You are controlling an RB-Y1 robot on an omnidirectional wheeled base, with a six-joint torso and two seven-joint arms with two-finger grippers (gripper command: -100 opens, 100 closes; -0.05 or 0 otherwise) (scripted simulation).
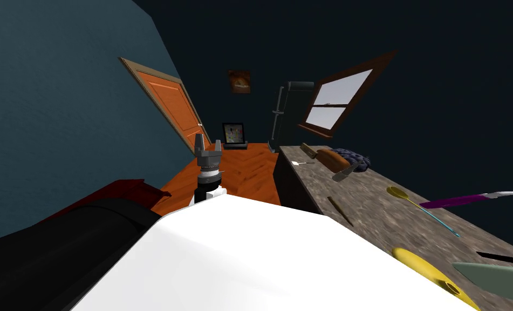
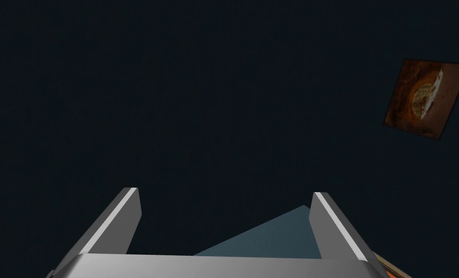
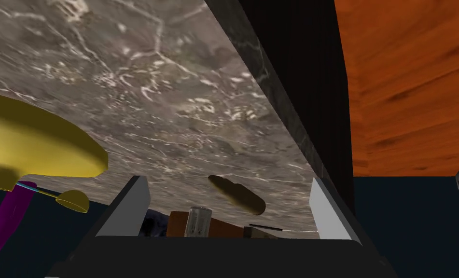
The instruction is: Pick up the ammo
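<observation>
The ammo (image 3: 238, 194), a slim brown cartridge, lay flat on its side on the grey-brown veined worktop (image 3: 165, 87), near the edge that dropped to the wooden floor (image 3: 407, 87). In the head view it showed as a thin dark sliver (image 1: 340, 210), apart from the other things. The right gripper (image 3: 227, 186) was held low and looking along the surface. Its fingers (image 3: 132, 207) were spread with nothing between them, and the cartridge sat ahead of them, in line with the gap and not touched. That aim suited a side-on pinch across the narrow body, I judged, since a round that thin and low would likely roll if nudged. The left gripper (image 1: 208, 150) stood raised over the floor, well clear of the worktop, its fingers (image 2: 127, 217) also parted and empty, probably parked so as not to get in the way. Close to the right gripper was a broad yellow disc (image 3: 35, 140), and beyond it a yellow spoon (image 1: 396, 191) and a purple-handled tool (image 1: 455, 202). At the worktop's far end were a brown block (image 1: 333, 159) and a dark blue bundle (image 1: 356, 157), all well apart from the ammo. The room had dark blue walls, an orange door (image 1: 174, 105) and a window (image 1: 339, 100).
</observation>
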